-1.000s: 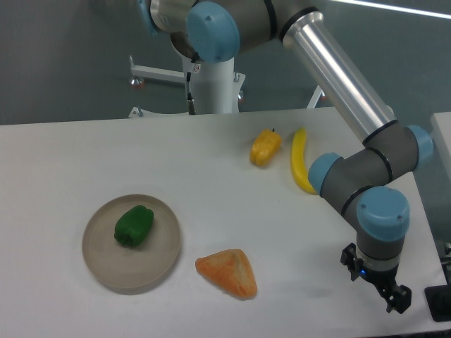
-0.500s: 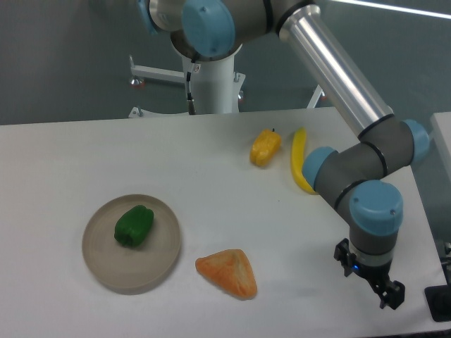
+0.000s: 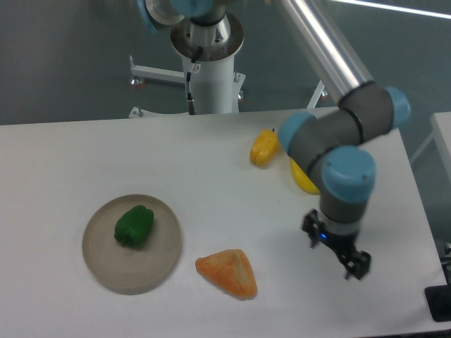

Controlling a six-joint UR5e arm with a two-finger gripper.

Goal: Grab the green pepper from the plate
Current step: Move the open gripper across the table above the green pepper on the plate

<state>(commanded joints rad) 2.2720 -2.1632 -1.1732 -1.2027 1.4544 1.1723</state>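
The green pepper (image 3: 134, 225) is a glossy dark-green lumpy toy lying on the round beige-grey plate (image 3: 107, 271) at the front left of the white table. My gripper (image 3: 340, 251) hangs from the arm over the table's front right, far to the right of the plate and apart from the pepper. Its black fingers point down and nothing shows between them. The jaws are open.
An orange triangular toy (image 3: 227, 272) lies between the plate and the gripper. A small yellow-orange pepper (image 3: 264, 148) sits at the back centre. A yellow banana (image 3: 303, 178) is partly hidden behind the arm's wrist. A black object (image 3: 440, 303) is at the right edge.
The arm has swung left and slightly back across the table, bringing the gripper from the front right corner toward the middle. The pepper and plate have not moved.
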